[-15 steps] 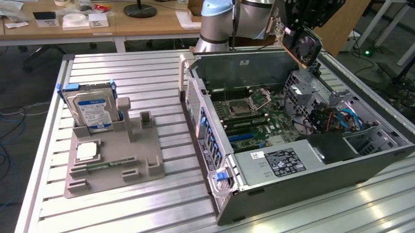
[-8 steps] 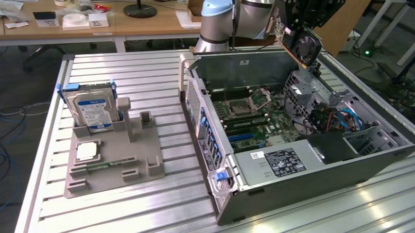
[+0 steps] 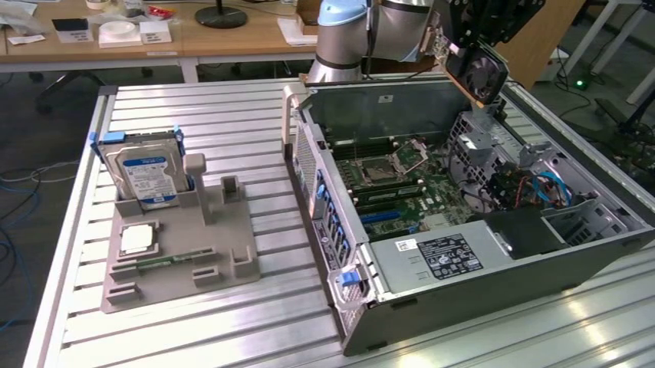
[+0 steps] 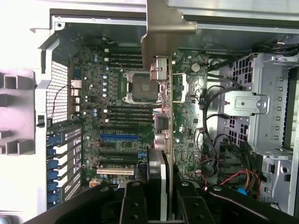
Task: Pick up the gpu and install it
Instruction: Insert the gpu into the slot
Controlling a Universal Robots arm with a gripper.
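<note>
The gpu (image 3: 477, 67), a dark card with a round fan, hangs tilted above the far right corner of the open computer case (image 3: 461, 299). My gripper (image 3: 479, 38) is shut on it from above. In the wrist view the gpu (image 4: 170, 116) is seen edge-on, its silvery bracket (image 4: 163, 28) at the far end, and the black fingers (image 4: 133, 205) clamp it, with my gripper (image 4: 161, 207) centred on the card. Beneath it lies the green motherboard (image 4: 117, 116) with its CPU socket (image 4: 142, 86) and a blue expansion slot (image 4: 119, 137). The card is well above the board, touching nothing.
On the exterior view's left a grey fixture (image 3: 195, 264) holds an upright hard drive (image 3: 143, 176), a CPU chip (image 3: 136, 239) and a memory stick (image 3: 169, 261). Inside the case are a metal drive cage (image 3: 492, 146), loose cables (image 3: 532, 188) and a power supply (image 3: 440, 257).
</note>
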